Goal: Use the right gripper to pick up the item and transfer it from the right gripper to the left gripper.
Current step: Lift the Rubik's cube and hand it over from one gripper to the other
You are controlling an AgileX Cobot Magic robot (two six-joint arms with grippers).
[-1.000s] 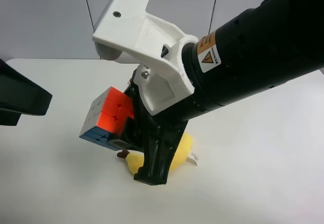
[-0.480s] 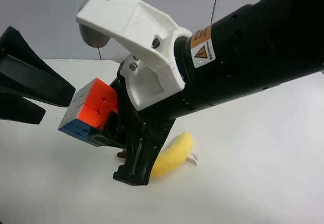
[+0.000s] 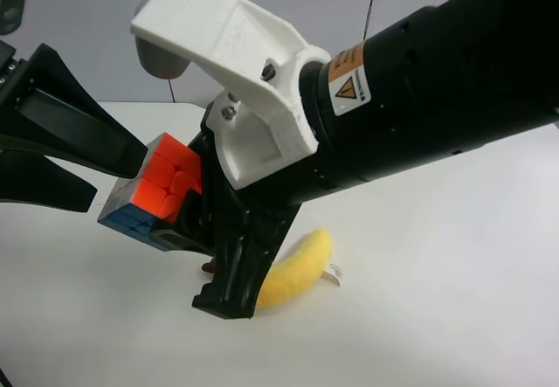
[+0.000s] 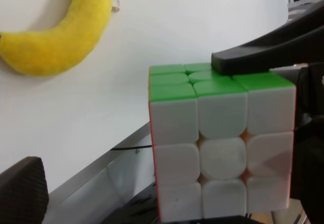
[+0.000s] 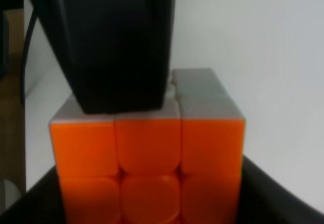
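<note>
The item, a small puzzle cube [image 3: 150, 190], is held in the air above the white table [image 3: 437, 308]. My right gripper [image 3: 188, 230], on the thick black arm with the white mount, is shut on it. The right wrist view shows the cube's orange face [image 5: 147, 168] with a black finger [image 5: 116, 47] pressed on the top face. My left gripper [image 3: 115, 179] comes in from the exterior high view's left. It is open, and its upper finger's tip reaches the cube's top corner. The left wrist view shows the cube's white and green faces [image 4: 220, 143] close up.
A yellow plush banana [image 3: 301, 260] lies on the table under the right arm and also shows in the left wrist view [image 4: 61, 27]. A grey wall stands behind the table. The right arm fills much of the exterior high view.
The right gripper carried the cube left and then held still. The left gripper has moved in from the left until its upper finger meets the cube.
</note>
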